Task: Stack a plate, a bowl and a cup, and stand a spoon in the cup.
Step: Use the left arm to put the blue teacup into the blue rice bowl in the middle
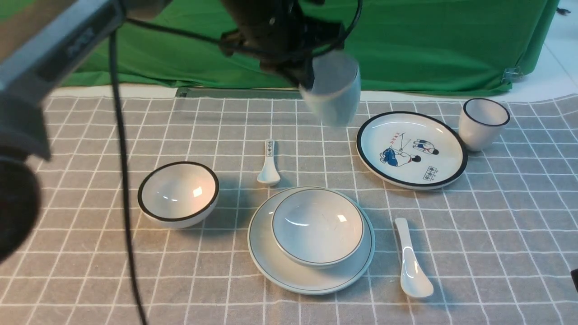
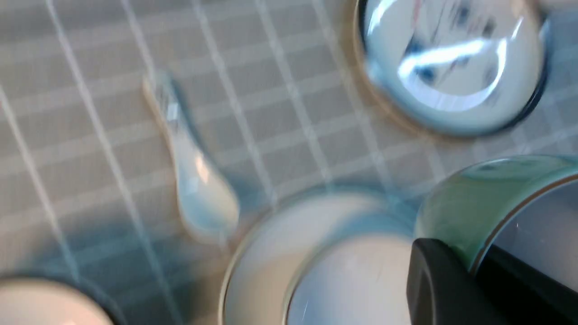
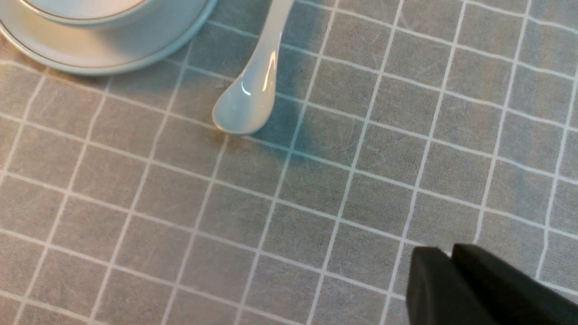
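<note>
The left gripper (image 1: pixel 308 81), closed on the wall of the raised cup (image 1: pixel 337 92), is judged to be at the cup-placing step, requiring alignment above the bowl (image 1: pixel 318 225), which rests on the plate (image 1: pixel 307 282), before lowering; the spoon (image 1: pixel 413 271) lies beside the plate.

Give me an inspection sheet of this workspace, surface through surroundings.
Surface: grey cloth with white grid lines, slightly wavy.
Job's things: plate flat; bowl on it; cup in the left gripper, tilted; plain spoon lying on the cloth.
Clutter: black-rimmed bowl, cup and plate; patterned spoon.
Grippers: left shut on the cup's wall; right shut, holding nothing.
Cables: one black cable hanging by the left arm.
Surroundings: green drape beyond the cloth.
</note>
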You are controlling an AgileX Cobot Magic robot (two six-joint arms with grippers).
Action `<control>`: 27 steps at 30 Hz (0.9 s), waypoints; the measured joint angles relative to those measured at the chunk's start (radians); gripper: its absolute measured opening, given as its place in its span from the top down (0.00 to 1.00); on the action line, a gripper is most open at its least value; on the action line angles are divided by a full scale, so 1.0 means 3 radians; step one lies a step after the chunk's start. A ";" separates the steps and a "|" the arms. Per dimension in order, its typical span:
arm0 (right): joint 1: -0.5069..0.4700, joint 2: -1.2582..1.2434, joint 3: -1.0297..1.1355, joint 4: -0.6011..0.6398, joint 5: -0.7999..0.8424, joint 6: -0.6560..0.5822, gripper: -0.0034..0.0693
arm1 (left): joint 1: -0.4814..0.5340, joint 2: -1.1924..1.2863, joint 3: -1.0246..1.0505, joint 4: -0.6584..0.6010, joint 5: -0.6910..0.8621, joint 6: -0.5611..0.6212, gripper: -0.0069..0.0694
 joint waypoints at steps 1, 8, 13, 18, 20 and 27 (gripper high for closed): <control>0.0000 0.0000 0.0000 0.0000 -0.0003 0.0001 0.83 | -0.0025 -0.0052 0.0286 0.0008 0.0008 0.0000 0.88; 0.0000 0.0000 0.0000 0.0000 -0.0066 0.0001 0.83 | -0.0153 0.0014 0.0978 0.0102 -0.0261 -0.0002 0.88; 0.0000 0.0000 0.0000 0.0000 -0.0092 0.0001 0.83 | -0.0157 0.0098 0.0985 0.0145 -0.0415 -0.0019 0.88; 0.0000 0.0000 0.0000 0.0000 -0.0098 0.0004 0.83 | -0.0157 0.0118 0.0985 0.0114 -0.0437 -0.0019 0.86; 0.0000 0.0000 0.0000 0.0000 -0.0129 0.0004 0.83 | -0.0157 0.0118 0.0985 0.0096 -0.0374 -0.0019 0.81; -0.0030 0.0221 -0.0135 0.0000 -0.0109 0.0077 0.83 | -0.0157 0.0115 0.0906 0.0087 -0.0243 0.0044 0.52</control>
